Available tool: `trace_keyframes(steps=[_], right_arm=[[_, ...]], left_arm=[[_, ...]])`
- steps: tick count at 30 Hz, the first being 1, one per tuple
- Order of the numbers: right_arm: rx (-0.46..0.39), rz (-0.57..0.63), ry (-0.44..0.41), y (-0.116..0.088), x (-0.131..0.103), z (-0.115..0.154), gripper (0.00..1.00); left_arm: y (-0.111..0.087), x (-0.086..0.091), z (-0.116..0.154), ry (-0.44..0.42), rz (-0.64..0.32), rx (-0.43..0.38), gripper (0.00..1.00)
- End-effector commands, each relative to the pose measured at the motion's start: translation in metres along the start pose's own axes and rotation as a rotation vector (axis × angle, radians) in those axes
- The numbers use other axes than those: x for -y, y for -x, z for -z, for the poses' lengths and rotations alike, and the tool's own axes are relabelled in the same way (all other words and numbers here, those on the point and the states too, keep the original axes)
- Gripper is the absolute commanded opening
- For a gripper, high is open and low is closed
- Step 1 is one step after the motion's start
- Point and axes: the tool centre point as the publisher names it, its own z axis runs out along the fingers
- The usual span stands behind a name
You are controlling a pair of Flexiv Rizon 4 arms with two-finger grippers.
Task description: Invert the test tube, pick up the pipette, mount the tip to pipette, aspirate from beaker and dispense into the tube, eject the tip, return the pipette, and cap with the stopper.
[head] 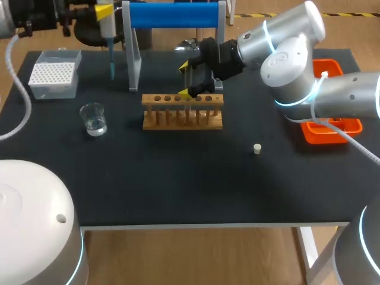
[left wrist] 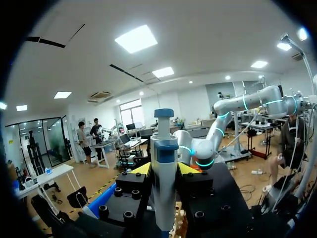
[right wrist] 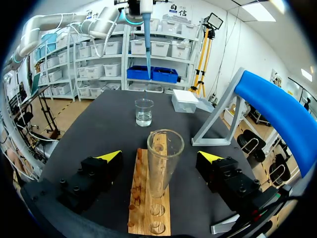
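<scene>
Test tube [right wrist: 164,148]: clear glass, thin-walled, upright and mouth up in the wooden rack [head: 183,113]. Judged light, stiff, slick and breakable. Best taken at mid-body with a gentle squeeze, not at the rim.

Right gripper [right wrist: 159,161] straddles it, fingers wide apart, neither touching the glass, holding nothing.

Pipette [left wrist: 164,144]: rigid plastic, probably top-heavy. Left gripper [left wrist: 164,169] is clamped on its body, a finger on each side. It hangs over the table's far left, just beside the blue stand [head: 172,15], slim blue end pointing down.

Beaker [head: 93,119]: a little clear liquid in it, standing left of the rack. Likely fragile too.

Stopper [head: 257,148]: small, pale, alone on the table to the right of the rack. Looks apt to roll, and small enough to need a careful pinch.

Count: one tube, one pipette, one beaker, one stopper, one rack, one tip box [head: 54,74], one stand, one orange tray [head: 323,133] by the right arm
</scene>
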Motion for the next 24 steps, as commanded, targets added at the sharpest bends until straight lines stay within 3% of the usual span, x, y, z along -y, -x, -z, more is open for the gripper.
trace_keyframes(steps=[1,10,24], right_arm=[[-0.005,-0.001,-0.005,0.001,-0.001,0.001,1.00],[-0.005,-0.001,-0.005,0.001,-0.001,0.001,1.00],[-0.005,-0.001,-0.005,0.001,-0.001,0.001,1.00]], left_arm=[[0.005,0.015,-0.033,-0.013,-0.012,-0.015,0.00],[-0.008,0.040,-0.083,-0.054,0.018,-0.109,0.00],[-0.008,0.040,-0.083,-0.054,0.018,-0.109,0.00]])
